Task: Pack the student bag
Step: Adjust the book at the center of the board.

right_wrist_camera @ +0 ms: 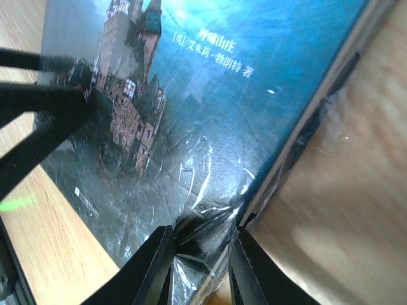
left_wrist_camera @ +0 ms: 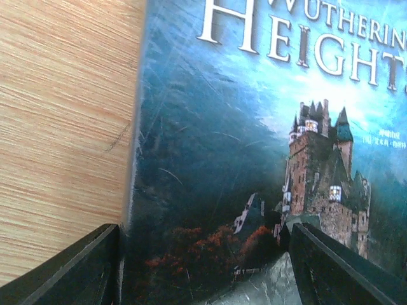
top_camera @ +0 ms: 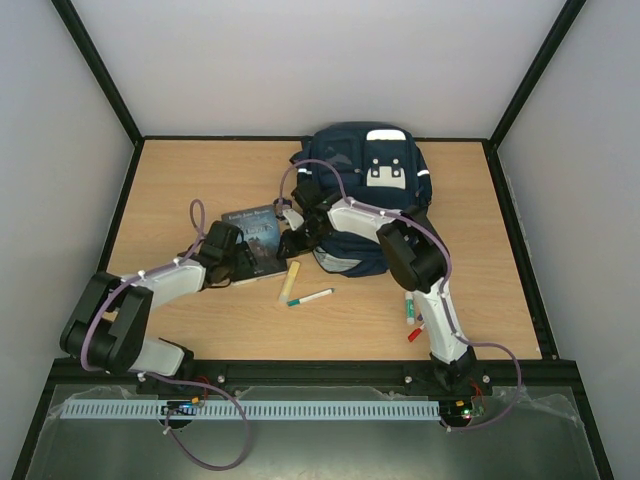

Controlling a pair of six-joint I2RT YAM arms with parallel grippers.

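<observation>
The student bag, navy blue with a grey-white patch, lies at the back centre of the table. To the left of it lies a blue-covered book, titled Wuthering Heights and wrapped in clear film. My left gripper is open low over the book's near end. One finger stands beside the book's left edge, the other over the cover. My right gripper reaches across from the bag side. It is shut on the book's corner, where the film crumples between the jaws.
A yellow highlighter and a green marker lie on the wooden table just in front of the book. More markers, red and green, lie beside the right arm. Grey walls enclose the table.
</observation>
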